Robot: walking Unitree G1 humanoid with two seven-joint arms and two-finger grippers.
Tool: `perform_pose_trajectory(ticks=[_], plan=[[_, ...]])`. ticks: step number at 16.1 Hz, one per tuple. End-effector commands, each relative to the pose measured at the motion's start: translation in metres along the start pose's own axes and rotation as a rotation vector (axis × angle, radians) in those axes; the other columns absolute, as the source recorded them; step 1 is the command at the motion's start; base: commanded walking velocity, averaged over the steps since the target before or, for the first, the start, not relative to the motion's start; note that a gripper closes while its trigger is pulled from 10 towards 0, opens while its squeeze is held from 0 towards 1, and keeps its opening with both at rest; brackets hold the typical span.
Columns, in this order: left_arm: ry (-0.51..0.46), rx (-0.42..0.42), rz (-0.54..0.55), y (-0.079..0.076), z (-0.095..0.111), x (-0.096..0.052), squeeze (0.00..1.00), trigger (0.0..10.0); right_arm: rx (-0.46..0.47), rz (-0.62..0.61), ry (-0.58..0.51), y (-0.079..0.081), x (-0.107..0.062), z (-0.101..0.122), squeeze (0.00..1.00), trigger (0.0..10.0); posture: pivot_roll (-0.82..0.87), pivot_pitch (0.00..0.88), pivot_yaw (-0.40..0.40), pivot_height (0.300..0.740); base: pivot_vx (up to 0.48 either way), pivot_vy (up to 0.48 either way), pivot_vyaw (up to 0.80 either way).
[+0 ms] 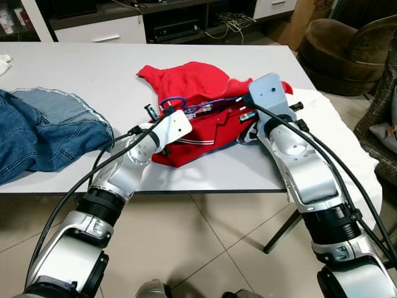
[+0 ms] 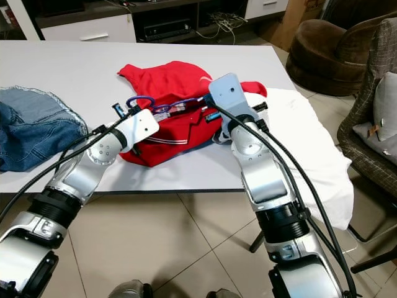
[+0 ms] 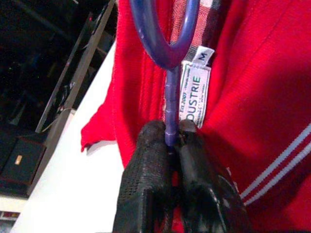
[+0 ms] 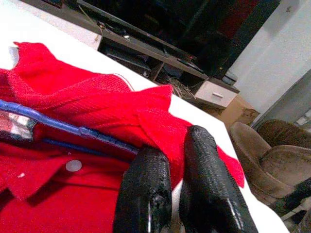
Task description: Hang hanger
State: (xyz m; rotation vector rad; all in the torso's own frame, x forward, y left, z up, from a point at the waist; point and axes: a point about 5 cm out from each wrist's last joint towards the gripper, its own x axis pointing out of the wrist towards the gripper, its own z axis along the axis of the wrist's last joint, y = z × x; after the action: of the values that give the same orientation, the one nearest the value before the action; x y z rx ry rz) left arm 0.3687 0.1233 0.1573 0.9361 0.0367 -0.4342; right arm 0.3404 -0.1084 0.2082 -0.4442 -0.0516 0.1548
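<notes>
A red shirt (image 1: 198, 124) lies crumpled in the middle of the white table (image 1: 93, 68). A blue-purple hanger (image 1: 186, 104) rests on it, hook (image 3: 165, 29) toward my left. My left gripper (image 3: 169, 133) is shut on the hanger's neck just below the hook, beside the shirt's white size label (image 3: 194, 92). My right gripper (image 4: 176, 141) is at the shirt's right shoulder, fingers (image 4: 146, 184) pressed together on a fold of red fabric. The hanger's arm (image 4: 63, 127) runs inside the collar just beyond them. Both silver arms reach over the table's near edge.
A pair of blue jeans (image 1: 43, 130) lies at the table's left. A white cloth (image 1: 347, 143) hangs off the right end. A brown armchair (image 1: 347, 49) stands beyond the right corner, and a dark TV cabinet (image 1: 180, 25) is behind the table. Tiled floor lies below.
</notes>
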Motion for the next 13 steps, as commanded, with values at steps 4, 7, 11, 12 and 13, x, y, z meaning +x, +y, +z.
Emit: perform_pose_trajectory(ticks=[4,7,11,12,13], plan=[[-0.077,-0.132,0.036,0.009,0.016,0.0,0.08,10.0,0.128,0.158,-0.028,0.027,-0.021,-0.01,0.0,10.0,0.05,0.025,0.01,0.74,0.0,0.0,0.0],[-0.101,-0.19,0.007,-0.014,0.022,0.0,0.08,10.0,0.16,0.309,-0.092,0.052,-0.033,-0.003,1.0,10.0,0.05,0.024,0.004,0.74,0.0,0.0,0.0],[-0.128,-0.19,-0.014,-0.022,0.032,0.002,0.08,10.0,0.116,0.271,-0.102,0.039,-0.027,0.002,0.0,10.0,0.05,0.021,-0.003,0.74,0.0,0.0,0.0],[-0.124,-0.187,-0.011,-0.021,0.029,0.001,0.07,10.0,0.134,0.254,-0.108,0.032,-0.028,0.004,1.0,10.0,0.05,0.021,-0.003,0.74,0.0,0.0,0.0],[-0.117,-0.185,-0.007,-0.02,0.026,0.0,0.07,10.0,0.165,0.268,-0.118,0.028,-0.032,0.008,1.0,10.0,0.05,0.022,-0.002,0.74,0.0,0.0,0.0]])
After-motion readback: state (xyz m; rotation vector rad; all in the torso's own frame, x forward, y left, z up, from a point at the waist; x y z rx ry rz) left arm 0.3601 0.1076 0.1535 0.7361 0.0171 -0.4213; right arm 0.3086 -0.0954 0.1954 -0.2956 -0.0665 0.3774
